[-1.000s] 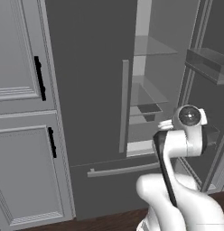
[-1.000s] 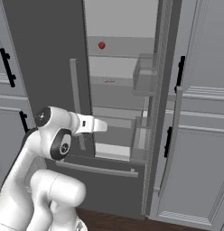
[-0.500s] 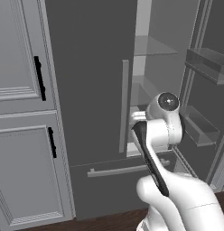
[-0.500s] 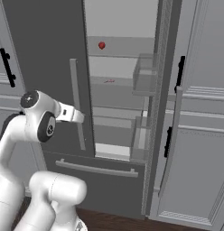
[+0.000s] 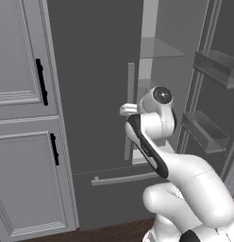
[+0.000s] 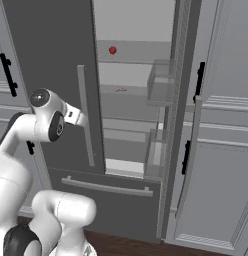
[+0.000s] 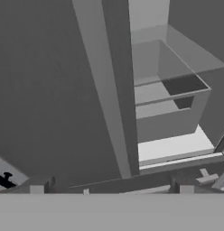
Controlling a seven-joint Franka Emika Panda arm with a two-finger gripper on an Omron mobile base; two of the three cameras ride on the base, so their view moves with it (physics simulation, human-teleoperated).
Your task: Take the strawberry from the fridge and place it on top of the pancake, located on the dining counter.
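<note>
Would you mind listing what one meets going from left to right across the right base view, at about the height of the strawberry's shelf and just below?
Black cabinet handle → closed fridge door's bar handle → strawberry → clear door bin → black handle of the right-hand cabinet.

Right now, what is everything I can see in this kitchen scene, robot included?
fridge: one, dark grey, centre; right door swung open, left door shut.
bar handles: long, grey, upright on the doors, one across the bottom drawer.
strawberry: one, bright red, on an upper fridge shelf.
glass shelves: clear, inside the light grey interior.
door bins: clear, on the open door.
cabinets: panelled grey with black handles, both sides of the fridge.
floor: dark wood, bottom.
arm: one, white, before the fridge.
gripper: open, by the left door handle.
</note>
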